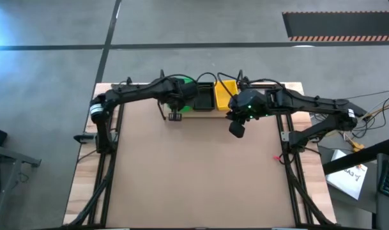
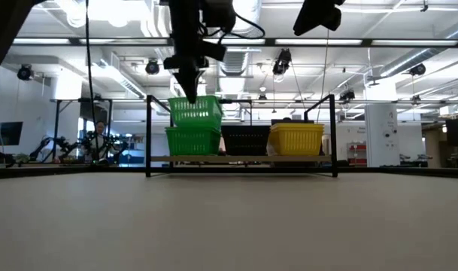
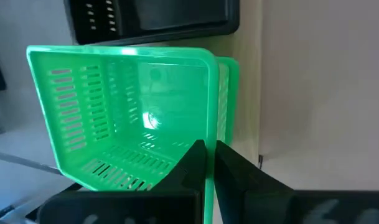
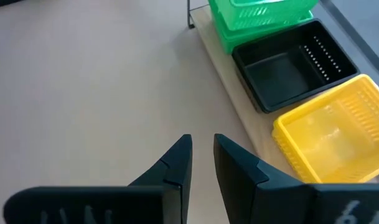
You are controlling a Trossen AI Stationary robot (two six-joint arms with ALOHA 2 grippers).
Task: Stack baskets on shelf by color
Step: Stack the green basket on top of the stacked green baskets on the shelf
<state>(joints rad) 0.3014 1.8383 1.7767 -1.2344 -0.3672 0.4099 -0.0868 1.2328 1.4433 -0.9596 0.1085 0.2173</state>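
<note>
The shelf (image 2: 240,159) stands at the table's far edge, a wooden board with black wire frames at both ends. On it sit, side by side, a green basket (image 2: 192,141), a black basket (image 2: 246,140) and a yellow basket (image 2: 296,138). My left gripper (image 3: 208,163) is shut on a second green basket (image 2: 194,111), held right above the first. My right gripper (image 4: 202,155) hovers over bare table in front of the yellow basket (image 1: 225,94). It is open by a narrow gap and holds nothing. My left gripper pinches the upper green basket's short front wall at its rim, one finger inside the basket and one outside, coming from above. The basket is slightly tilted, with its bottom at the lower green basket's rim (image 3: 231,87). Whether it rests there I cannot tell.
The wide tabletop (image 1: 194,172) lies in front of the shelf. The shelf's upright wire frames (image 2: 148,135) flank the row of baskets. The arms' bases and cables stand along the table's left and right edges. The room behind holds desks and equipment.
</note>
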